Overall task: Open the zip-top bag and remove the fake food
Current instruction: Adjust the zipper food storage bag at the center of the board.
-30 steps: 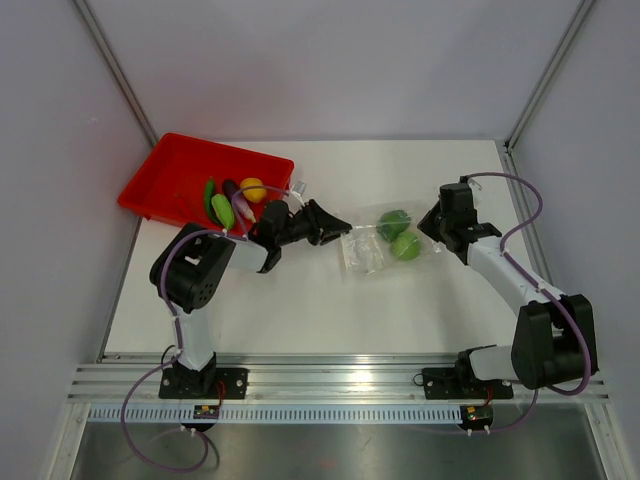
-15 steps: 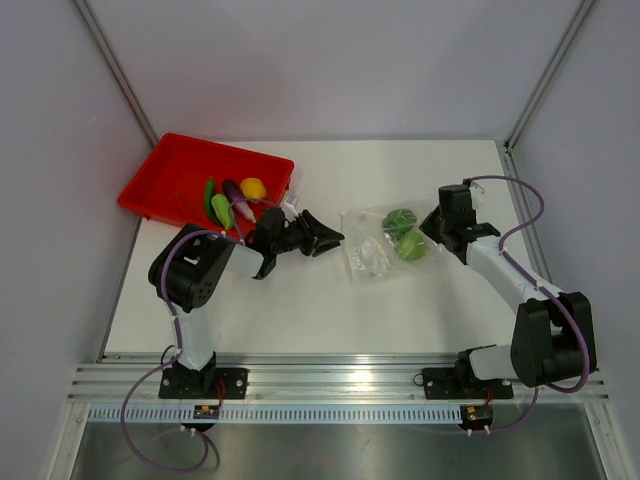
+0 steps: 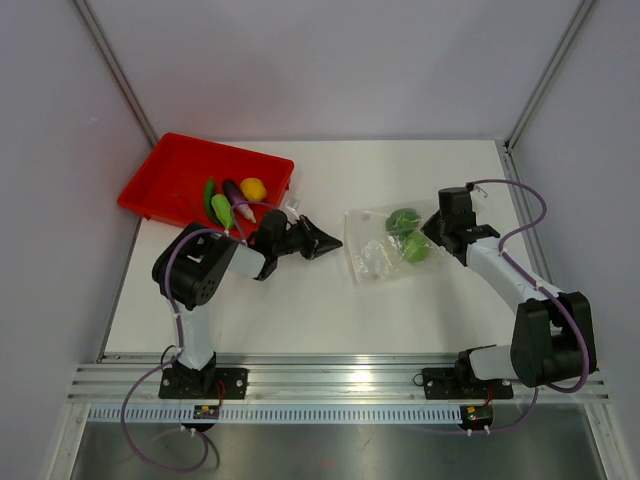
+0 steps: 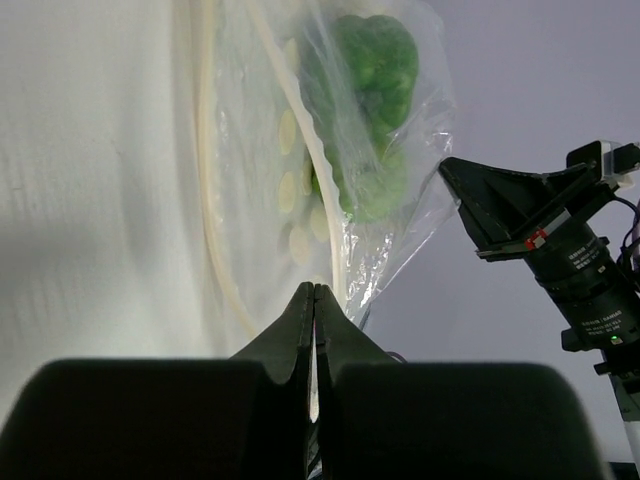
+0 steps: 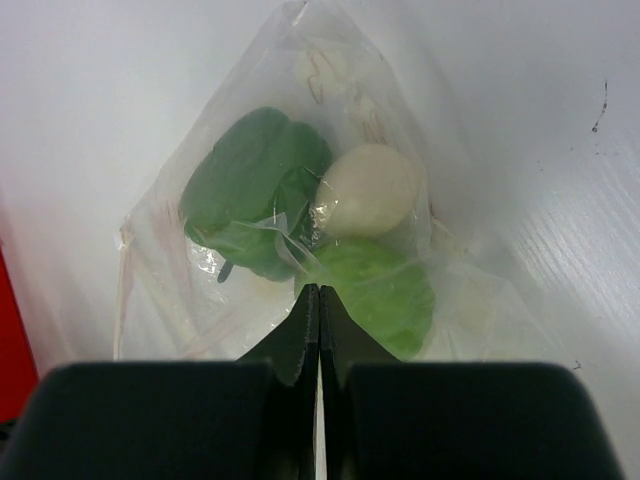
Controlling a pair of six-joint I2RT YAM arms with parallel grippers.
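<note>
- Fake food (image 3: 222, 210) lies partly in the red tray (image 3: 165, 175) at the far-left corner of the table (image 3: 300, 310). Two long green pieces lie side by side there, with a purple piece (image 3: 232, 192) and a yellow ball (image 3: 253, 187), all bunched toward the tray's near-right end.
- Just right of the tray, the left gripper (image 3: 334, 243) lies low over the table and points right, its jaws pressed together. In its wrist view the fingertips (image 4: 298, 320) sit right at the bag's near edge. I cannot tell whether any film is caught between them.
- Right of centre, about midway between the near and far edges, sits the zip-top bag (image 3: 368, 258), clear and crinkled. Its zip strip (image 4: 207, 200) is on the side facing the left gripper.
- The rest of the fake food is inside, crowded into the bag's right half and touching: a dark green piece (image 5: 255, 190), a pale round piece (image 5: 370, 190) and a lighter green piece (image 5: 375, 290).
- At the bag's right edge, the right gripper (image 3: 430, 235) points left. Its jaws are closed and pinch the plastic there. In the left wrist view the film lifts off the table up to those tips.
</note>
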